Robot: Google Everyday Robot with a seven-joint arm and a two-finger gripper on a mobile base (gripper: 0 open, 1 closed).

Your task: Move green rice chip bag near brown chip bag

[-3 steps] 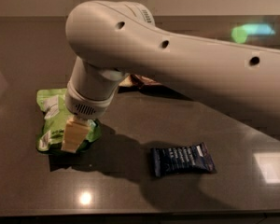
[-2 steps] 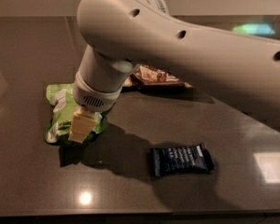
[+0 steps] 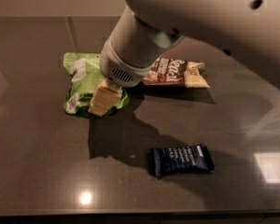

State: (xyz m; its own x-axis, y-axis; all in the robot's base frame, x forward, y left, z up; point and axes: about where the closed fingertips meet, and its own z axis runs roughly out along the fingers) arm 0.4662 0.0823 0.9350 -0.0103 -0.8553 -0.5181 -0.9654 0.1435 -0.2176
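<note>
The green rice chip bag (image 3: 80, 78) is held up above the dark table (image 3: 37, 171) at left centre, partly under my arm. My gripper (image 3: 102, 101) comes down from above onto the bag's right lower part, and its cream fingers (image 3: 99, 104) are shut on the bag. The brown chip bag (image 3: 177, 71) lies flat just right of the arm, with its dark middle, white lettering and cream right end showing. Its left end is hidden behind my wrist. The two bags are about a hand's width apart.
A small dark blue packet (image 3: 182, 160) lies on the table nearer the front, right of centre. My large pale arm (image 3: 200, 27) fills the upper right and hides the table behind it. Light glints show on the table at the front left and right.
My gripper has moved right and away from the front edge with the green bag in it, bringing it closer to the brown bag. The blue packet has not moved.
</note>
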